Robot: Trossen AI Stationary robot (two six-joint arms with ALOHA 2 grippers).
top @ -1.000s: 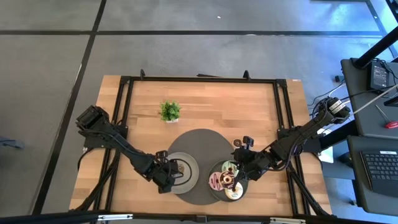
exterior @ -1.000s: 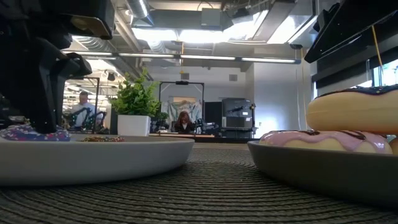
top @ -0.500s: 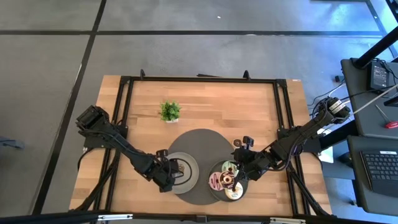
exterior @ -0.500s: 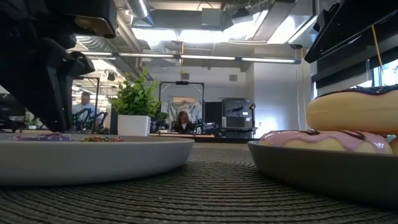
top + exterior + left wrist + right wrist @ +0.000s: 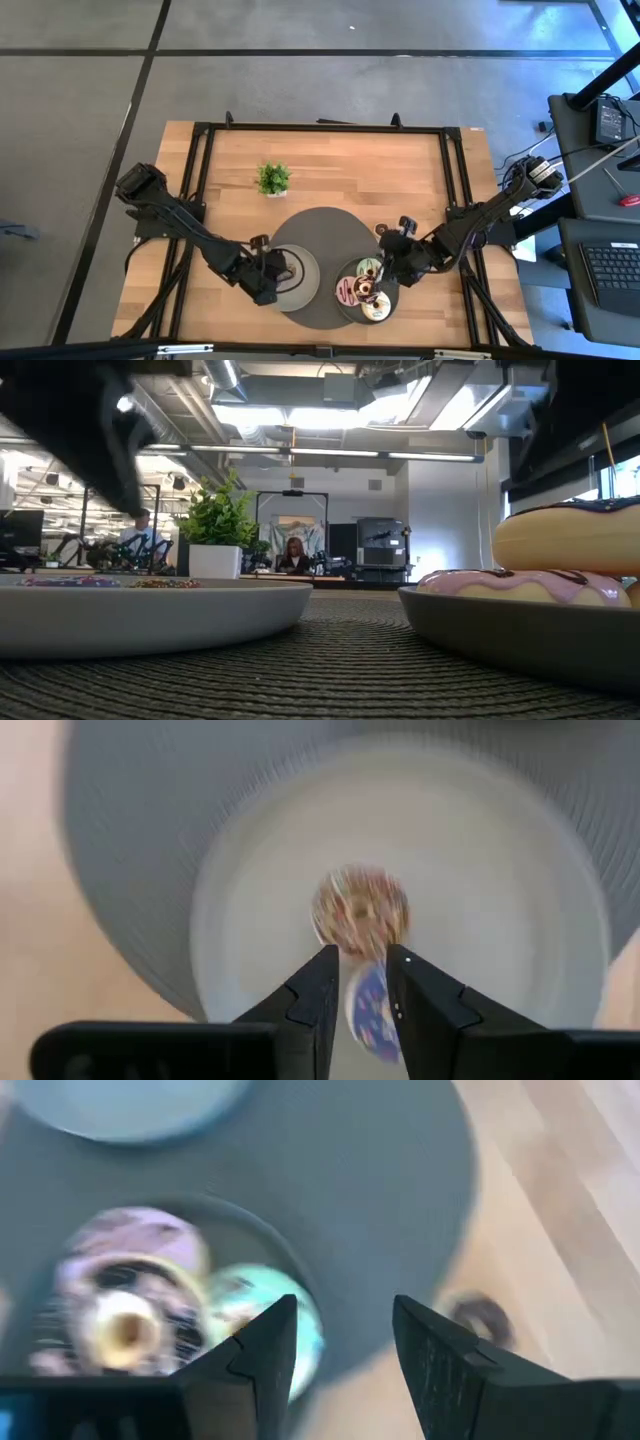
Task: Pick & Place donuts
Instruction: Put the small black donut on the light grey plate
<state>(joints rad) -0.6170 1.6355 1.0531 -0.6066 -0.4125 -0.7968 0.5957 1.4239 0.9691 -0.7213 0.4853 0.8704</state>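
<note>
Two grey plates sit on a round dark mat (image 5: 330, 232). On the left plate (image 5: 300, 285) lie a tiny purple donut (image 5: 372, 1015) and a tiny sprinkled brown one (image 5: 358, 912). My left gripper (image 5: 362, 958) hangs open just above the purple one, touching nothing. The right plate (image 5: 352, 312) holds a pink-striped donut (image 5: 520, 585), a green one (image 5: 225, 1295) and a cream one with dark icing (image 5: 565, 535), which rests on the others. My right gripper (image 5: 345, 1312) hovers open over that plate's far right rim. A tiny dark donut (image 5: 482, 1318) lies on the wood beside the mat.
A small potted plant (image 5: 272, 179) stands on the wood beyond the mat, toward the far left. Black frame rails (image 5: 320, 128) run along the table's far and side edges. Bare wood lies at the far right of the table.
My left gripper has opened and let go of the purple donut, then risen off the left plate. The purple donut, first raised between the fingers, now lies flat on the plate beside the sprinkled one. My right gripper has rolled a little at the wrist over the right plate.
</note>
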